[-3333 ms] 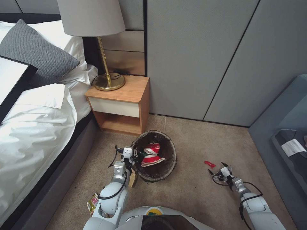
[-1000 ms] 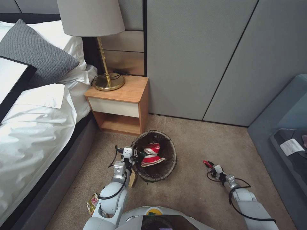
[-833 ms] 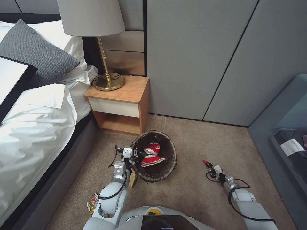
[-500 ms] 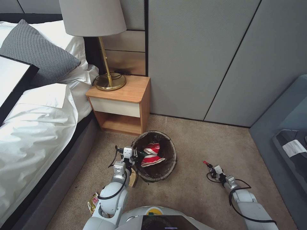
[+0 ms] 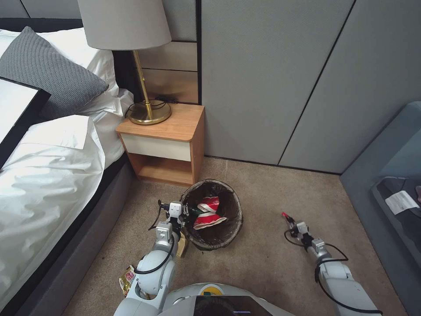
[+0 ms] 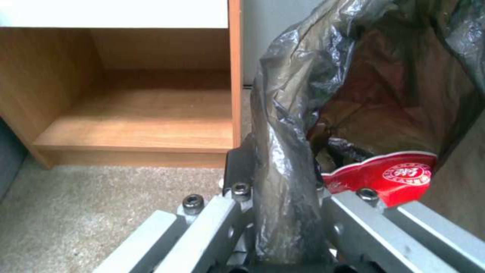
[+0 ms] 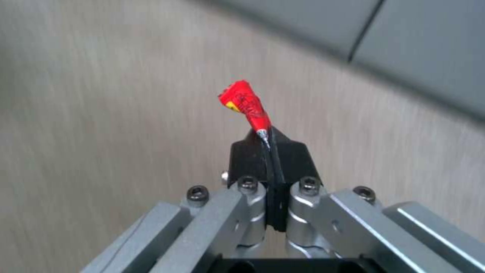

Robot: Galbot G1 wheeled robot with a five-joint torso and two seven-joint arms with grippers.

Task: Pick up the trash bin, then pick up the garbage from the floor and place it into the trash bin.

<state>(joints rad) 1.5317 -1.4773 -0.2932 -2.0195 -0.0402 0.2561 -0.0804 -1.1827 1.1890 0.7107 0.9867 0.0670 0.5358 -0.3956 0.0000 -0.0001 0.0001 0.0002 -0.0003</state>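
Right gripper (image 7: pixel 268 140) pinches a red scrap (image 7: pixel 245 104) by one end, off the carpet, well right of the trash bin (image 5: pixel 212 213). Left gripper (image 6: pixel 283 197) clamps the bin's bagged rim beside the nightstand (image 5: pixel 164 142). I'd carry the scrap steadily over the opening before letting go.

The left gripper (image 5: pixel 187 213) bites the trash bin (image 5: pixel 232 226) rim at nine o'clock, and the bag runs between the fingers, so their metal can still be made out. Under the left arm, a yellow wrapper (image 5: pixel 127 279) is half covered. Print on the red scrap (image 7: pixel 244 104) in the right gripper (image 7: pixel 268 142) is too small to read. The carpet (image 7: pixel 101 113) around it is smeared. The lamp shade (image 5: pixel 124 24) is cut off at twelve o'clock.
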